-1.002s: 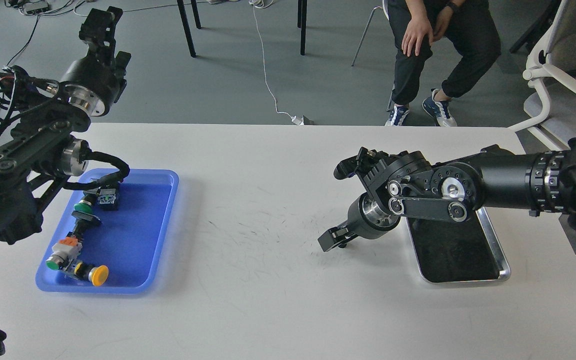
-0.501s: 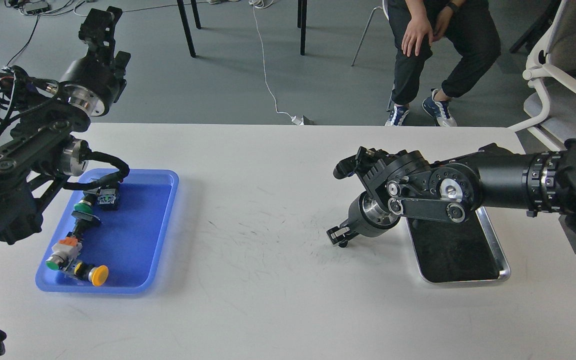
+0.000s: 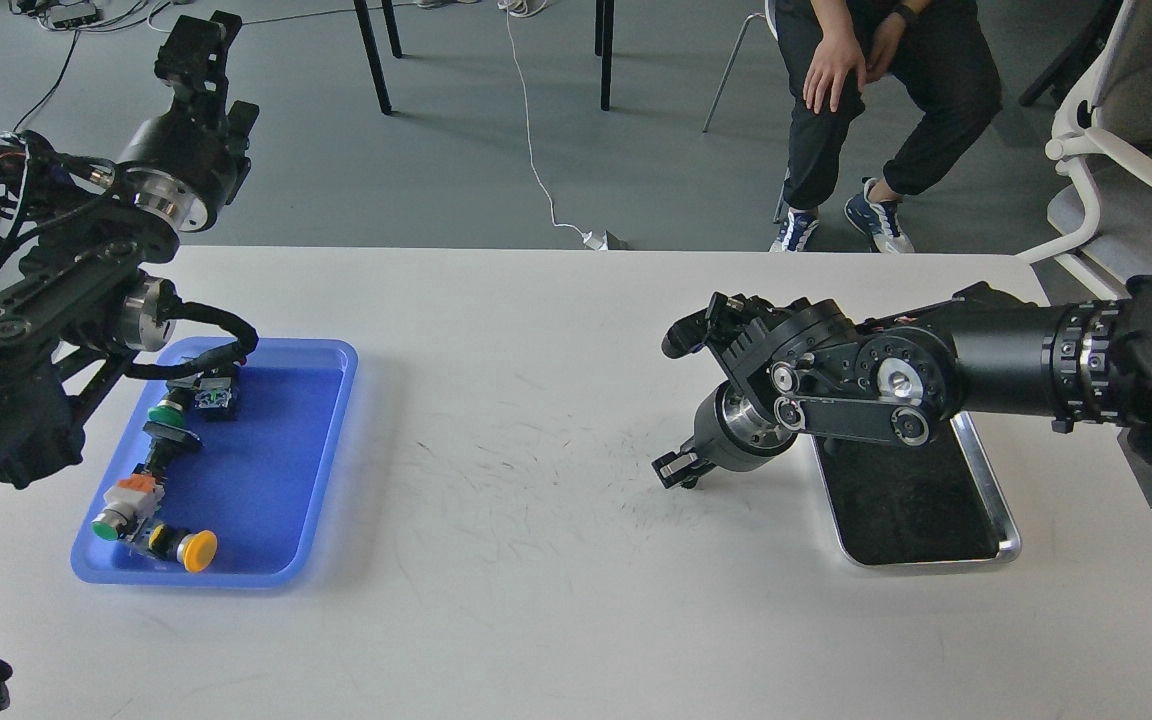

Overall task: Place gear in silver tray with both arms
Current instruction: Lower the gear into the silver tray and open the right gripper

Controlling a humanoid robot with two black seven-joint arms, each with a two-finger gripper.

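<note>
Shiny metal, the silver tray lies at the white table's right side, its far end hidden under the right arm. The right gripper, wide open a second ago, now has its fingers together just left of the tray. The left gripper hangs over grey floor, its state unreadable.

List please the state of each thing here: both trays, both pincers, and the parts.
silver tray: empty, partly under the right arm.
blue tray: holds the button parts.
button parts: lying in the blue tray, ungrasped.
left pincer: raised, state unclear.
right pincer: low over the table, shut, holding the small dark gear.
</note>
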